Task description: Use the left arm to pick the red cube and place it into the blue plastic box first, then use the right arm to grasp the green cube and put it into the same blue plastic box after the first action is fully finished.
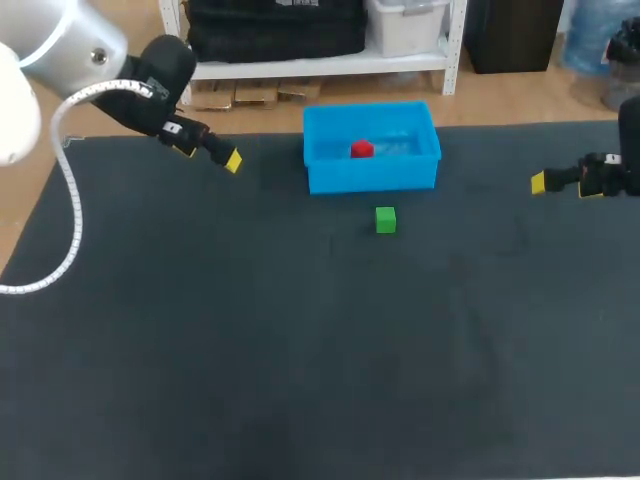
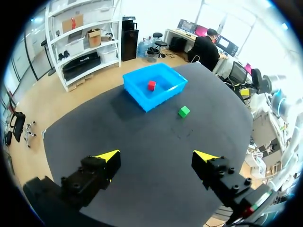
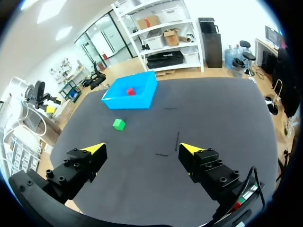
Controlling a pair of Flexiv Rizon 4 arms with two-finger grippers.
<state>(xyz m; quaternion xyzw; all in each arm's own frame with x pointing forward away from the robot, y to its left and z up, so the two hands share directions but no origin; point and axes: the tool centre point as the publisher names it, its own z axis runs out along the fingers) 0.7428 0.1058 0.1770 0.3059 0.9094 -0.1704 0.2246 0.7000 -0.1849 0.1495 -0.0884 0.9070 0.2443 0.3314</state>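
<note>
Head view shows the red cube [image 1: 362, 149] lying inside the blue plastic box [image 1: 371, 178], on its floor and a little left of the middle. The box stands on the dark table [image 1: 300, 360], near the far edge. The green cube [image 1: 386, 219] sits on the table just in front of the near wall of the box, close to it but not touching.

The left gripper [image 2: 157, 157] hangs above the table to the left of the box, well apart from it. In the left wrist view its two yellow tips stand wide apart and hold nothing. Only the dark table is between them, and the box and both cubes lie far ahead.

The right gripper [image 3: 142, 149] is at the right side of the table, well apart from the green cube and the box. Its fingers are also spread wide and empty. From above, only one tip of each gripper seems clearly visible.
</note>
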